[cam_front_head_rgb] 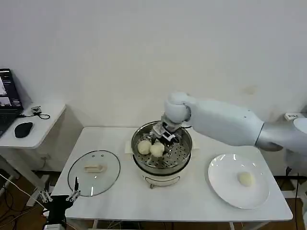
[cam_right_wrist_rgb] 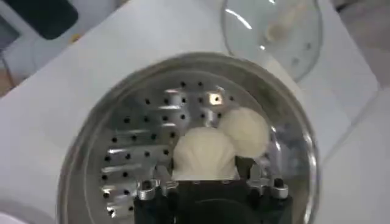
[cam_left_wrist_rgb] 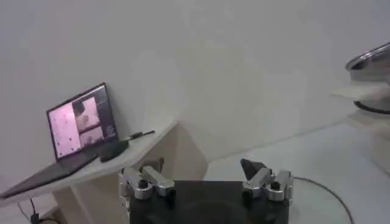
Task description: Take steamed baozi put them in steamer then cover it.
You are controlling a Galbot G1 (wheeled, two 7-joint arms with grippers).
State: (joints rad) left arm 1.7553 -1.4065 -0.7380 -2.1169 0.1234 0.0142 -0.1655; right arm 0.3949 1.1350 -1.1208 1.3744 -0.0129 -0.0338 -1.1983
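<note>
**Second bun going into the steamer**

Nearest, at the front left edge of the white surface (cam_front_head_rgb: 192, 201): the left end effector (cam_front_head_rgb: 60, 196), parked low, fingers spread wide with nothing between them. Just beyond it, flat on the surface: the cover (cam_front_head_rgb: 94, 172), clear glass with a white handle on top. Off to the right, about as near: a white plate (cam_front_head_rgb: 225, 189) with one steamed baozi (cam_front_head_rgb: 246, 178) resting on it, well apart from the steamer.

Farther back, in the middle of the surface: the steamer (cam_front_head_rgb: 180, 158), shiny, with holes in its floor, sitting on a white base, lid off. Inside it, toward its left side: two more steamed baozi, touching each other. One (cam_right_wrist_rgb: 245, 129) lying free. The other (cam_right_wrist_rgb: 205, 155) pinched between the fingers of the right end effector (cam_front_head_rgb: 160, 141), closed snug on the bun, down inside the basket on the holed floor or just above it; hard to tell which. Right arm reaching in from the right, over the steamer's back rim.

Farthest, over to the left: a small side table with a laptop (cam_left_wrist_rgb: 82, 122) and a mouse (cam_front_head_rgb: 23, 129).
</note>
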